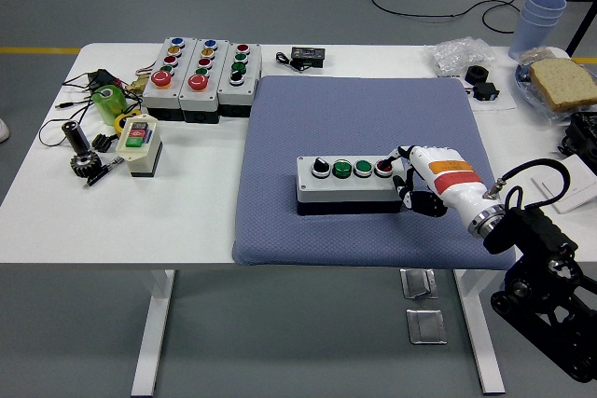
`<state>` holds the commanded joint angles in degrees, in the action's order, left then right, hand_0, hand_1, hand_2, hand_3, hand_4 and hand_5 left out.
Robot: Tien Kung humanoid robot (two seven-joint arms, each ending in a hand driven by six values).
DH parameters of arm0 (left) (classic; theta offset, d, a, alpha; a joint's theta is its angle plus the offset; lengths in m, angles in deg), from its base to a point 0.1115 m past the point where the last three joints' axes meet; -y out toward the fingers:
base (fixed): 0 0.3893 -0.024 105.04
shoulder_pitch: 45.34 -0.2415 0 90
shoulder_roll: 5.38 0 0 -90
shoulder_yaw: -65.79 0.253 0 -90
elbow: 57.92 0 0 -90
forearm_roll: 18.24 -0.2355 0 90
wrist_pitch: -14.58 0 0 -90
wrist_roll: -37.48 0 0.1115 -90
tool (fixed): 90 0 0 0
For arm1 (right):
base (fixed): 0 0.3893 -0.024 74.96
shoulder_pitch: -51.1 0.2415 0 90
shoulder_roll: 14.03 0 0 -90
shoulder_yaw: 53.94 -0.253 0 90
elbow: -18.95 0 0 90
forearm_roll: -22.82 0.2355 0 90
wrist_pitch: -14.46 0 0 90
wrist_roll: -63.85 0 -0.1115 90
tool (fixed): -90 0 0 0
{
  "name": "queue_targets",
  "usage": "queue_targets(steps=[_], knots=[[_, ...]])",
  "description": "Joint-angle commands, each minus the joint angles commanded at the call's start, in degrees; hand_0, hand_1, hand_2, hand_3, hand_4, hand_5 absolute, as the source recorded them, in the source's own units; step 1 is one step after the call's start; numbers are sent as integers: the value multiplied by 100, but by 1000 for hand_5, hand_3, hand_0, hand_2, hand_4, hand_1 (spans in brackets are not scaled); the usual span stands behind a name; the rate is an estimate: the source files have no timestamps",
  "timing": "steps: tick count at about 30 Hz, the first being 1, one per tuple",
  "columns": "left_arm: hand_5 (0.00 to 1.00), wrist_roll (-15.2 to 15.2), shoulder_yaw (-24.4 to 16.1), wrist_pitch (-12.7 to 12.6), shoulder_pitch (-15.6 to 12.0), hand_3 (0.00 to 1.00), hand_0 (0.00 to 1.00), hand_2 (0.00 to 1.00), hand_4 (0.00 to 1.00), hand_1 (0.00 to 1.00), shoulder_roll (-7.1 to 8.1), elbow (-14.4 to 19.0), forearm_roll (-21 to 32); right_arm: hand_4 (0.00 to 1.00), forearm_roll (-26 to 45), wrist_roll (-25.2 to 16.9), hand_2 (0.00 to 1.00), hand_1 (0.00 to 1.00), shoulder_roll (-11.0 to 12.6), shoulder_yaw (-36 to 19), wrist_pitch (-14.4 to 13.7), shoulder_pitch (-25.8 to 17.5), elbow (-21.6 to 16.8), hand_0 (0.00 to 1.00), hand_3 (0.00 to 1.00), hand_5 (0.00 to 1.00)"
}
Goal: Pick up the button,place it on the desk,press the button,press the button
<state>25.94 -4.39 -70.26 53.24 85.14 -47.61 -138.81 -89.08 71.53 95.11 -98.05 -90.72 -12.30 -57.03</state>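
The right hand (417, 181), fingers curled, seems to touch the red knob on the button box (349, 184) on the blue mat (354, 118).

The blue mat (354, 128) lay bare behind, left of and in front of the button box (347, 184), leaving open passage there. The right hand (415, 179) blocked the box's right end. Three control boxes (203, 76) stood touching the mat's far left corner. Small parts (98, 132) crowded the counter (112, 221) at left; bags and a cup stack (541, 16) crowded the far right
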Motion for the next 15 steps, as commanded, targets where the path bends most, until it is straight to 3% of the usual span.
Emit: queue_targets(steps=[15], knots=[[854, 3, -12, -13, 68, 552, 651, 635, 324, 633, 7, 0, 35, 517, -9, -27, 250, 2, 28, 42, 236, 44, -49, 224, 597, 2]])
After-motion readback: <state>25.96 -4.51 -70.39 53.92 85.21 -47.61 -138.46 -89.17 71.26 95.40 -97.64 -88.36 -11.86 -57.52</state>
